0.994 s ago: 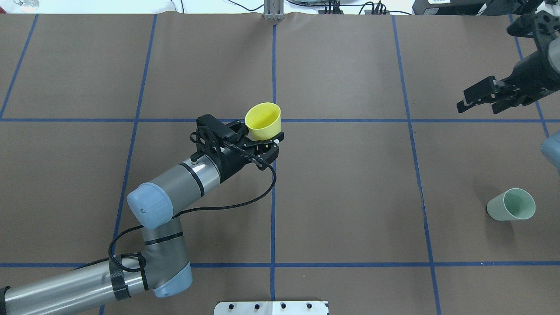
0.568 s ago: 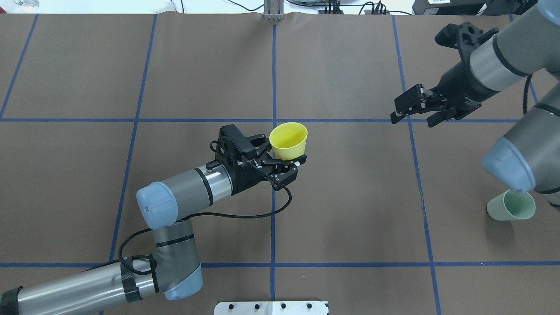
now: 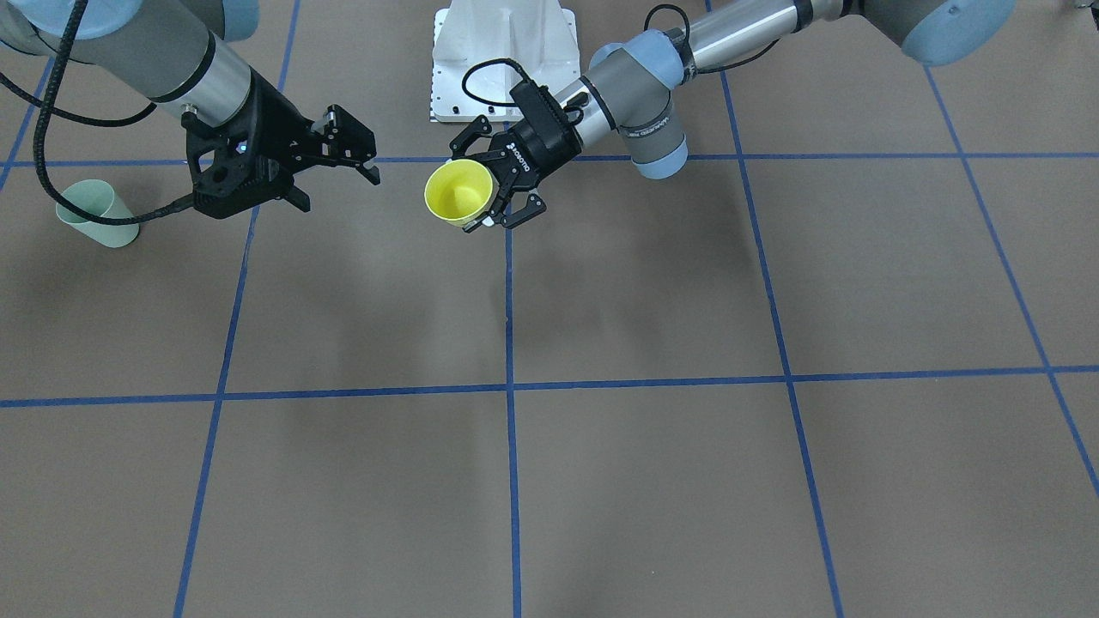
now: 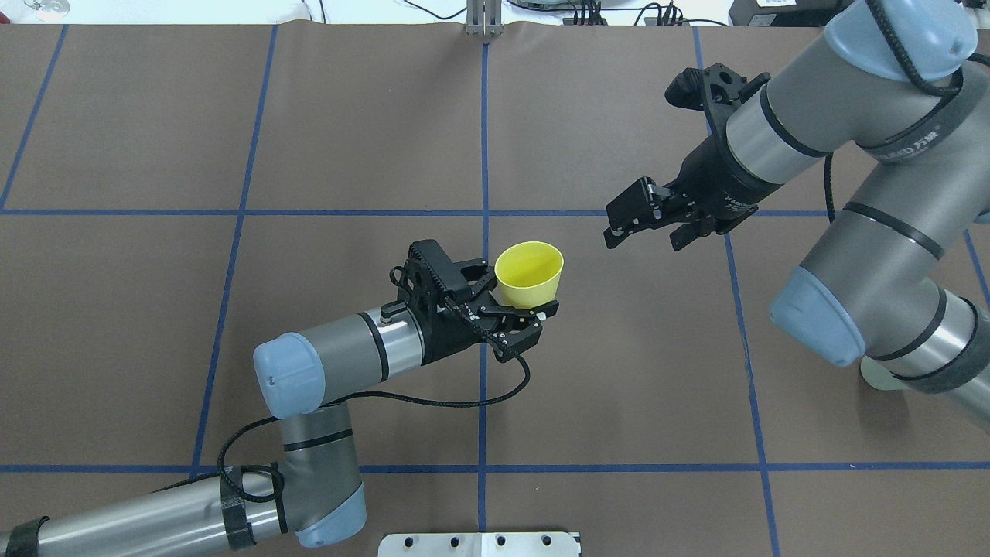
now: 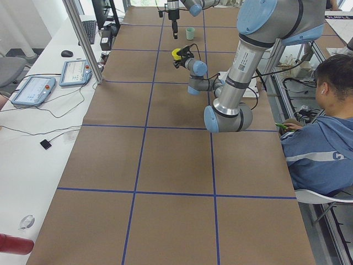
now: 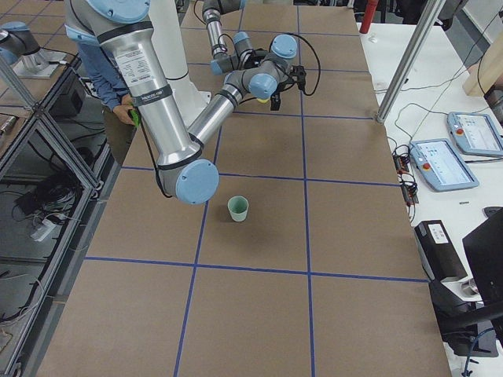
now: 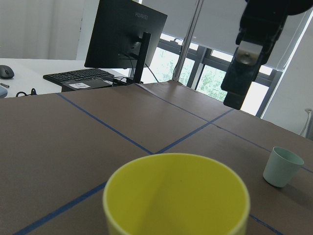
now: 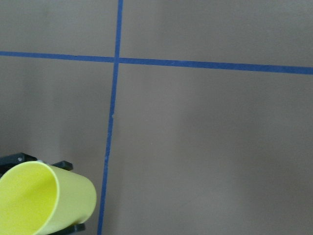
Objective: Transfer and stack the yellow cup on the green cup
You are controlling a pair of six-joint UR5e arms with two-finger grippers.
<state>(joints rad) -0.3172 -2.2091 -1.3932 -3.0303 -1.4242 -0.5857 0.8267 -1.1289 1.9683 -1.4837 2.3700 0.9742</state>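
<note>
My left gripper (image 4: 517,295) is shut on the yellow cup (image 4: 529,272) near the table's middle. It grips the cup low on its side, with the mouth open upward and tilted. The cup also shows in the front view (image 3: 459,190), the left wrist view (image 7: 176,196) and the right wrist view (image 8: 44,200). My right gripper (image 4: 640,234) is open and empty, a short way right of the yellow cup. The green cup (image 3: 94,215) stands upright far to the robot's right. In the overhead view only a sliver of it (image 4: 876,379) shows under my right arm.
The table is brown paper with blue tape lines (image 4: 484,139). My right arm's elbow (image 4: 820,325) hangs over the green cup's spot. A white base plate (image 3: 502,60) lies at the robot's edge. An operator (image 5: 320,127) sits beside the table.
My left gripper has carried the yellow cup to the right and nearer the robot. My right arm has swung in leftward toward the middle and now covers most of the green cup from overhead.
</note>
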